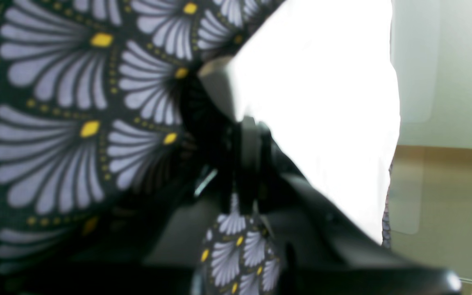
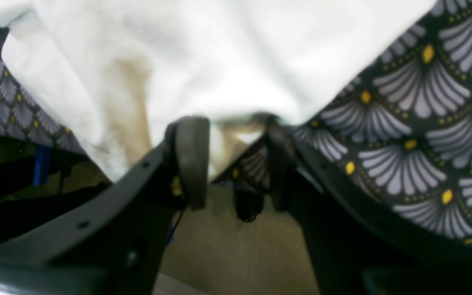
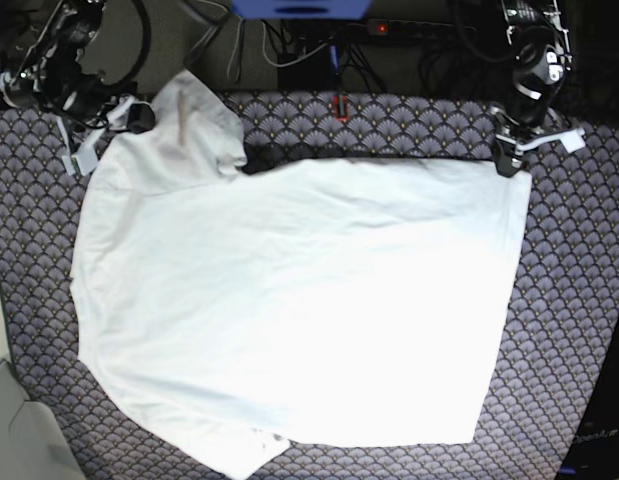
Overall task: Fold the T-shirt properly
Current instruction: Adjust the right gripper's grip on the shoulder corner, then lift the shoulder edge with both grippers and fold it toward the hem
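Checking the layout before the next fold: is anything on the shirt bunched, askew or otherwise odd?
Yes. The T-shirt lies mostly flat on the patterned cloth, but its upper-left sleeve is turned up and crumpled near the right gripper, and the near-left edge looks uneven.

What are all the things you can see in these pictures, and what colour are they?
T-shirt: one, white, spread out over most of the table.
Tablecloth: one, dark with pale fan shapes and yellow dots, covering the table under the T-shirt.
Cables: several, dark, behind the far edge of the table.
Blue thing: one, blue, at the very top of the base view; what it is cannot be told.
Floor: pale brown, seen below the table edge.
Left gripper: one, black, shut on the T-shirt at its far corner, on the right of the base view.
Right gripper: one, black, jaws apart at the T-shirt's edge by the far sleeve, on the left of the base view.
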